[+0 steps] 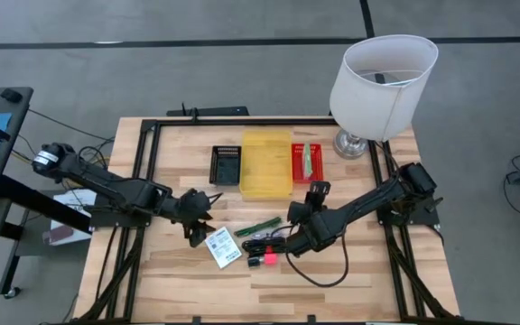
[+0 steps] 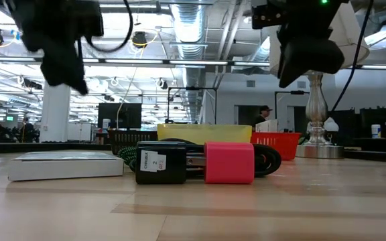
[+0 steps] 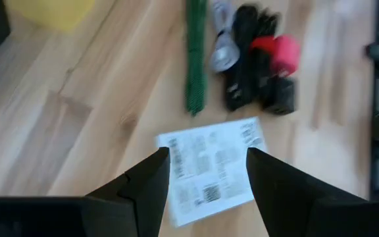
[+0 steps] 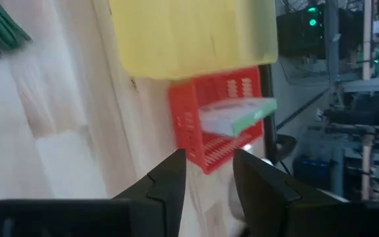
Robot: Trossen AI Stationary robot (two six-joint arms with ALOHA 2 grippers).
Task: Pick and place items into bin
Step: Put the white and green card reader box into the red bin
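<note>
High view: on the wooden tabletop (image 1: 179, 289) the left gripper (image 1: 202, 219) hangs just beside the flat white labelled packet (image 1: 223, 246), at its upper-left corner, not touching it as far as can be seen. The packet lies flat, its long axis tilted a little off the tabletop's near-far line. The right gripper (image 1: 298, 213) hangs to the right of the thin green cord bundle and the black cord bundle (image 1: 278, 245) with its pink-red block (image 1: 266, 259). The green bundle's long axis runs left to right, slightly slanted. Farther back stand a black tray (image 1: 227, 165), the yellow tray (image 1: 265, 163) and a red basket (image 1: 305, 162) holding a green-striped packet (image 1: 305, 161), long axis near to far. A white lamp (image 1: 382, 81) stands at the far right corner.

Low view: the white packet (image 2: 66, 165) lies flat at left; beside it sit a black piece with a white label (image 2: 160, 163) and the pink-red block (image 2: 229, 162). The label's writing is small but partly readable. Both arms hang above, clear of everything.

Left wrist view: the jaws are spread, holding nothing, with the white packet (image 3: 212, 168) between and beyond the fingers (image 3: 151, 178). Its print is blurred. The green bundle (image 3: 195, 56) points away from the camera.

Right wrist view: the jaws stand apart and empty, fingers (image 4: 170, 178) framing the red basket (image 4: 209, 141) with the green-edged packet (image 4: 235, 115) leaning in it.
</note>
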